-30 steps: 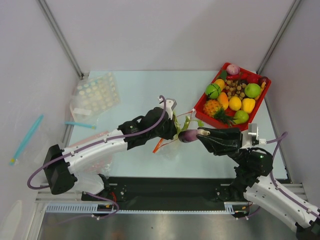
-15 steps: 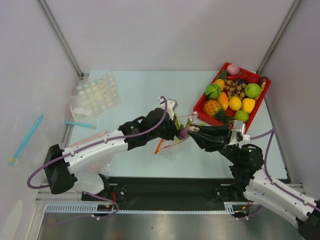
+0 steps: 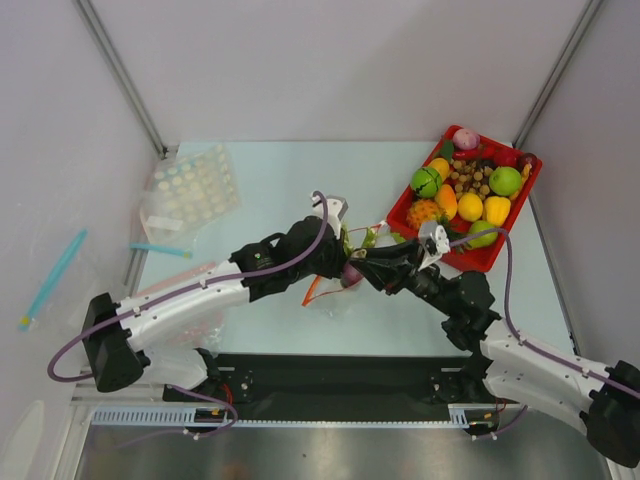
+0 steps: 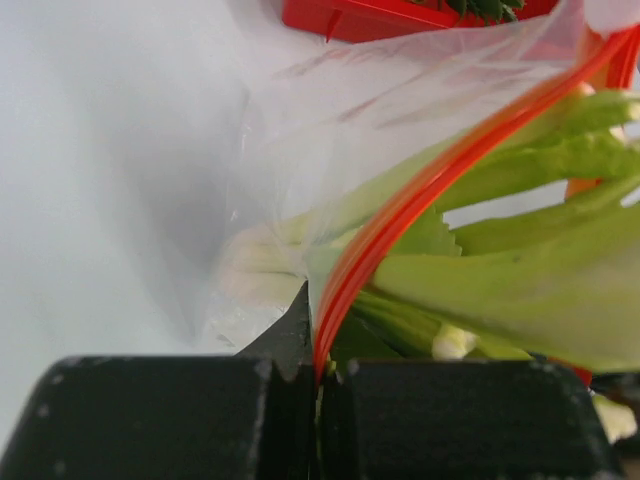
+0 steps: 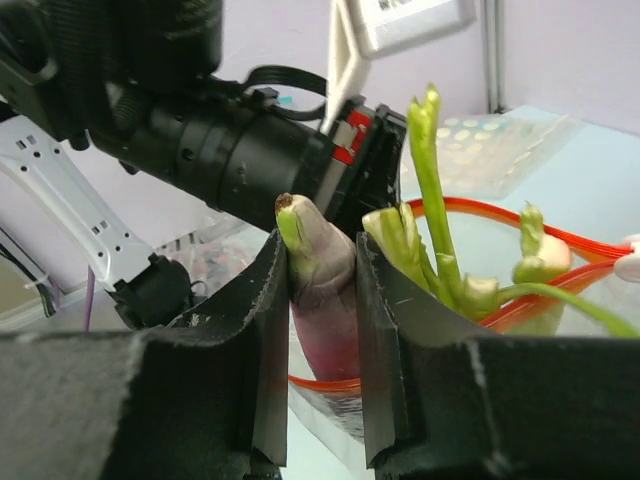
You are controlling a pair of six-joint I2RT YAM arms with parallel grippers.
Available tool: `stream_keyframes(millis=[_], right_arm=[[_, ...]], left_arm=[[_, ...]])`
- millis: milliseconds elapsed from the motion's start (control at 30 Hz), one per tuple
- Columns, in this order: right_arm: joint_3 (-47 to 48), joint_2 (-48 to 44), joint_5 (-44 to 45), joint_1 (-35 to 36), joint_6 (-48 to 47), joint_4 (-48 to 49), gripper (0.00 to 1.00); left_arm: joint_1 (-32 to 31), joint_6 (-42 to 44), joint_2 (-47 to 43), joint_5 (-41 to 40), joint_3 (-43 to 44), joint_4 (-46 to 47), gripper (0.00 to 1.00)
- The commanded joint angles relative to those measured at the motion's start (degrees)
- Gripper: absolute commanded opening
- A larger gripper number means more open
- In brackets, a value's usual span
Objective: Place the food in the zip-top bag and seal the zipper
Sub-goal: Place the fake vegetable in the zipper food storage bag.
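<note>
The clear zip-top bag (image 4: 330, 120) with its red-orange zipper (image 4: 420, 190) is held up at the table's middle (image 3: 335, 290). My left gripper (image 4: 318, 375) is shut on the zipper strip at the bag's mouth; it also shows in the top view (image 3: 335, 258). The leek (image 4: 480, 270) lies inside the bag, its leaves sticking out of the mouth (image 5: 430, 200). My right gripper (image 5: 320, 290) is shut on the dark purple eggplant (image 5: 325, 290), stem end up, its lower end down inside the open mouth (image 3: 352, 275). I cannot pick out the pear.
A red tray (image 3: 505, 225) of several toy fruits stands at the back right. A clear bag with pale dots (image 3: 190, 190) lies at the back left, a blue strip (image 3: 158, 249) beside it. Another bag (image 3: 195, 300) lies under the left arm.
My right gripper has carried the eggplant down and a little leftward at the bag's mouth and still holds it. The left gripper has kept its hold on the zipper.
</note>
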Motion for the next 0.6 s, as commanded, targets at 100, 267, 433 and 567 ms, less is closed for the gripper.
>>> stream_keyframes(millis=[100, 267, 433, 567], right_arm=[[-2.07, 6.72, 1.79, 0.76, 8.65, 16.62, 0.0], [-3.22, 11.21, 1.97, 0.93, 10.42, 22.0, 0.1], [-2.95, 9.56, 3.64, 1.11, 7.96, 18.5, 0.65], [-0.67, 1.84, 5.75, 1.2, 4.36, 6.05, 0.67]], left_arm=[[1.44, 0.42, -5.19, -0.28, -0.3, 2.91, 0.01], [3.72, -0.63, -5.89, 2.27, -2.32, 5.29, 0.0], [5.22, -1.08, -5.54, 4.73, -2.85, 6.08, 0.0], [5.75, -0.99, -5.8, 4.91, -2.94, 6.08, 0.0]])
